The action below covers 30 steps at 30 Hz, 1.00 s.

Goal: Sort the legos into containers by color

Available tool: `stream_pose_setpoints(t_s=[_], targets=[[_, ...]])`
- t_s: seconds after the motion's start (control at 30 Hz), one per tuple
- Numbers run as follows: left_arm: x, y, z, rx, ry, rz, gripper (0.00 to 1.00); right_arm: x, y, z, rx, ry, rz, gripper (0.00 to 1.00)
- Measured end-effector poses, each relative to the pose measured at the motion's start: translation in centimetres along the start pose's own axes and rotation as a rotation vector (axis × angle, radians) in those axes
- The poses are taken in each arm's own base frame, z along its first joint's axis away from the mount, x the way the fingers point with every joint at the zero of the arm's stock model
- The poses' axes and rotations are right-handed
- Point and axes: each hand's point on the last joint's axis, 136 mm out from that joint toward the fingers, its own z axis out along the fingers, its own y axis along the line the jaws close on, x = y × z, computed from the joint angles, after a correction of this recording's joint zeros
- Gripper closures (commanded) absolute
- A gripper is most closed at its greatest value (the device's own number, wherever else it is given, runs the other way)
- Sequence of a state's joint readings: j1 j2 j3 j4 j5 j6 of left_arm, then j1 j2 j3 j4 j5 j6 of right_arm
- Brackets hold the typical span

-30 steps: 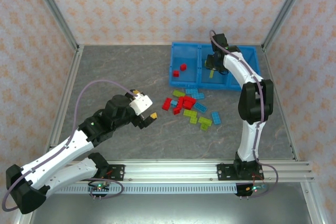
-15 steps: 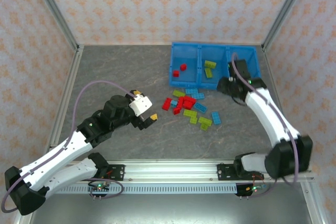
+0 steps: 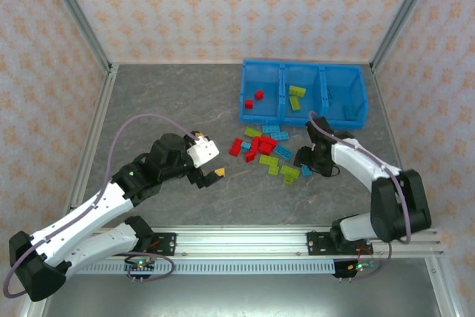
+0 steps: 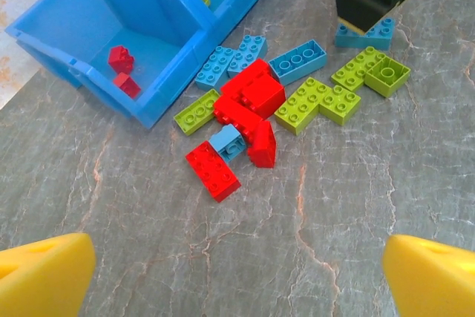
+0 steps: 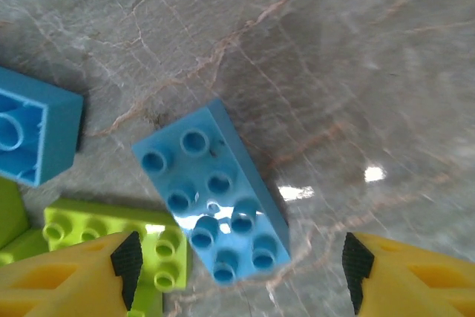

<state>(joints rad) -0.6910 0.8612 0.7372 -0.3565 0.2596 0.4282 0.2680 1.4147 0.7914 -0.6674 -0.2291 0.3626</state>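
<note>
1. So, your right end effector (image 5: 241,261) hangs open and empty, straddling a light blue brick (image 5: 211,198) on the surface (image 5: 371,50).
2. Its long axis runs 11-to-5 o'clock, so you'd probably twist to match.

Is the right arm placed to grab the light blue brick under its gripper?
Probably yes: the right gripper hangs open above the light blue brick, nothing covering it, though a green brick crowds one finger.

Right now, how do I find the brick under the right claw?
Start at the blue bin, then the loose bricks in front of it. At their right edge, under the open right gripper, lies a light blue eight-stud brick; its nearest neighbour is a yellow-green brick.
</note>
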Motion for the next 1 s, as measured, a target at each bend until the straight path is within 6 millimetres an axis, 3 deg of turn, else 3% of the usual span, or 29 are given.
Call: stream_pose_setpoints(t_s=[0.17, 0.27, 0.33, 0.43, 0.53, 0.67, 0.8, 0.9, 1.0], targets=[[0.1, -0.1, -0.3, 0.004, 0.002, 0.019, 0.0, -0.4, -0.1, 2.3, 0.035, 0.029, -0.015, 0.56], [0.3, -0.2, -0.2, 0.006, 0.009, 0.022, 0.0, -0.5, -0.6, 2.3, 0.065, 0.024, -0.007, 0.75], [0.3, -0.2, -0.2, 0.007, 0.01, 0.025, 0.0, -0.6, -0.7, 2.0, 0.067, 0.01, 0.0, 0.79], [0.3, -0.2, -0.2, 0.007, 0.01, 0.025, 0.0, -0.8, -1.0, 1.2, 0.057, -0.042, 0.015, 0.84], [0.3, -0.2, -0.2, 0.007, 0.01, 0.025, 0.0, -2.2, -0.7, -2.1, 0.013, -0.175, 0.029, 0.86], [0.3, -0.2, -0.2, 0.007, 0.01, 0.025, 0.0, -5.8, -0.6, -9.2, -0.037, -0.452, 0.066, 0.86], [0.3, -0.2, -0.2, 0.006, 0.01, 0.025, 0.0, -11.6, -2.6, -14.8, 0.005, -0.646, 0.162, 0.88], [0.3, -0.2, -0.2, 0.006, 0.01, 0.025, 0.0, -17.3, -4.8, -15.9, 0.069, -0.689, 0.239, 0.9], [0.3, 0.0, -0.2, -0.001, 0.013, 0.025, 0.0, -23.1, -6.2, -14.2, 0.129, -0.652, 0.271, 0.88]])
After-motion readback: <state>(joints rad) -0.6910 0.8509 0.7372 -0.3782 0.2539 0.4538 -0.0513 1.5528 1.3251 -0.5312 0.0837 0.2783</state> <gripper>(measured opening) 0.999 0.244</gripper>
